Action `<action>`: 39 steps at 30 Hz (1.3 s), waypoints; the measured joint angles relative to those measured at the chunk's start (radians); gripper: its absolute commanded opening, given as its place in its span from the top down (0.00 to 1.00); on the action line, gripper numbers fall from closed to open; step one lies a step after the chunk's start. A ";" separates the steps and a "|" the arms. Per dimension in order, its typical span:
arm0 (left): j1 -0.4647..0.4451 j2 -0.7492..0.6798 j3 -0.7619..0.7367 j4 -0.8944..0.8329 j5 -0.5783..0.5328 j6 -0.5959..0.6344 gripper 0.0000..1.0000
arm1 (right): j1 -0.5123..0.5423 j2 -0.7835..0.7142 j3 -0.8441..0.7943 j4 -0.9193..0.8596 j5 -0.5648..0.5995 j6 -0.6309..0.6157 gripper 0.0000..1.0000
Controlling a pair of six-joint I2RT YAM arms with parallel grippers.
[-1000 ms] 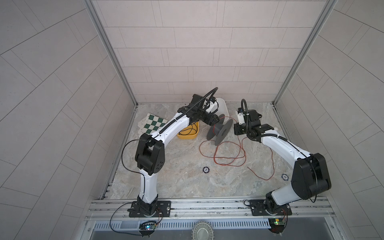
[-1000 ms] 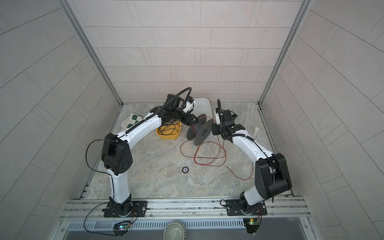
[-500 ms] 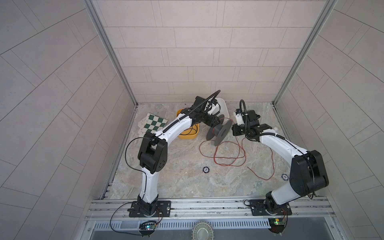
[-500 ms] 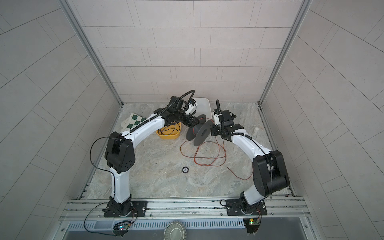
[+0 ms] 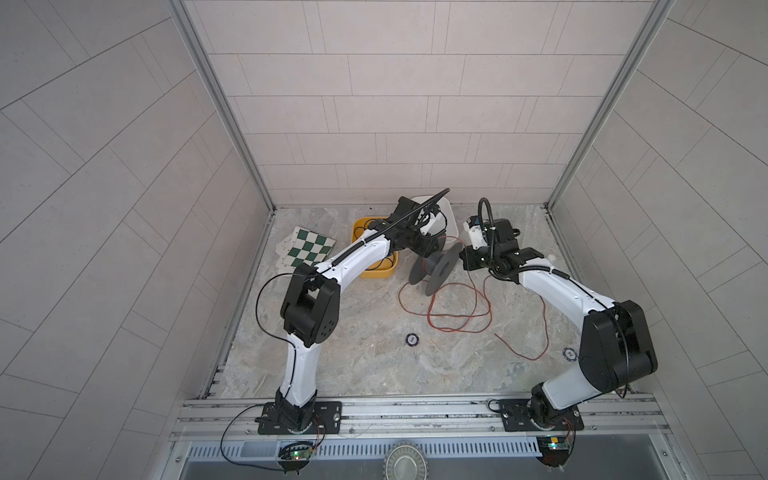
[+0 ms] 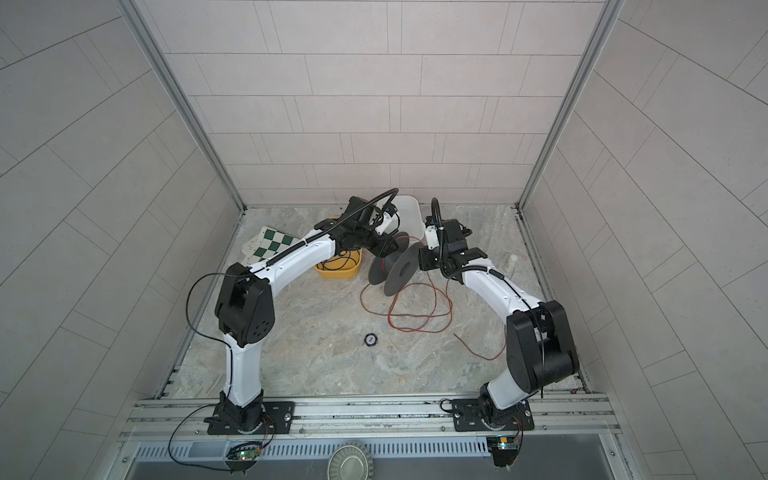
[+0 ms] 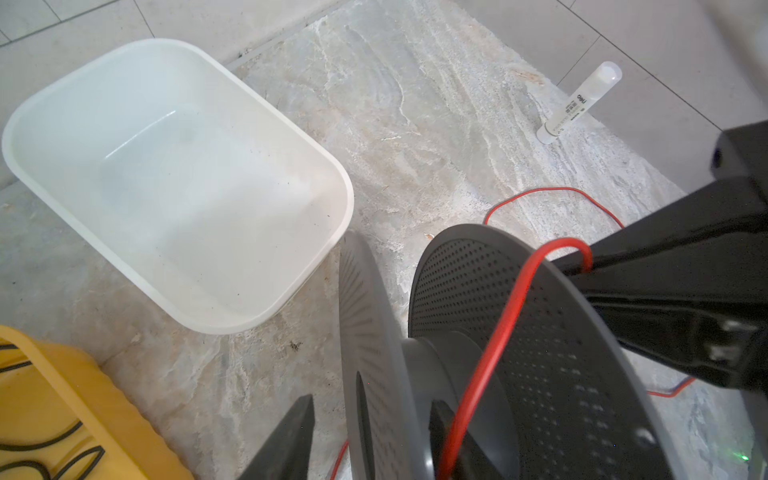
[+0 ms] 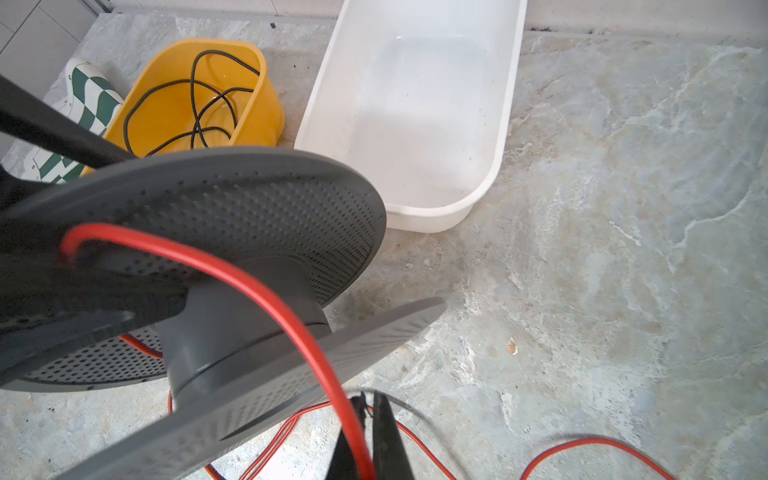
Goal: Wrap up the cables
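Marble tabletop filled the lower middle of both top views, bare near the front rail, with walls close on three sides. The red wire lay in loose loops at the middle, one strand going up over the grey spool. The right gripper was pinched tight on that strand. The left gripper had its fingers apart around one spool disc, a gap showing. Both wrist views showed the black cable in the yellow tub; only the left wrist view showed print on the white tube.
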 measured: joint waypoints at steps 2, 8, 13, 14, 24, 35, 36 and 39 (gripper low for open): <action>0.000 0.003 0.001 -0.002 -0.006 0.002 0.64 | 0.000 0.000 0.000 0.001 -0.002 -0.002 1.00; -0.002 0.003 0.003 -0.008 -0.016 0.011 0.85 | 0.000 0.000 0.000 0.007 -0.013 -0.005 1.00; -0.005 0.003 0.006 -0.024 -0.026 0.027 0.98 | 0.000 0.000 0.000 0.010 -0.018 -0.009 1.00; -0.006 0.003 0.007 -0.026 -0.027 0.029 0.99 | 0.000 0.000 0.000 0.011 -0.018 -0.009 1.00; -0.013 -0.003 0.049 -0.124 -0.116 0.048 1.00 | 0.000 0.001 0.032 -0.010 -0.027 0.000 0.48; 0.005 -0.150 0.158 -0.361 -0.332 -0.004 1.00 | -0.001 -0.125 0.027 -0.047 -0.090 0.063 0.12; 0.009 -0.163 0.186 -0.386 -0.349 -0.015 1.00 | -0.001 -0.144 0.016 -0.047 -0.090 0.071 0.12; 0.031 -0.198 0.254 -0.440 -0.367 -0.047 1.00 | -0.001 -0.186 -0.015 -0.043 -0.090 0.091 0.13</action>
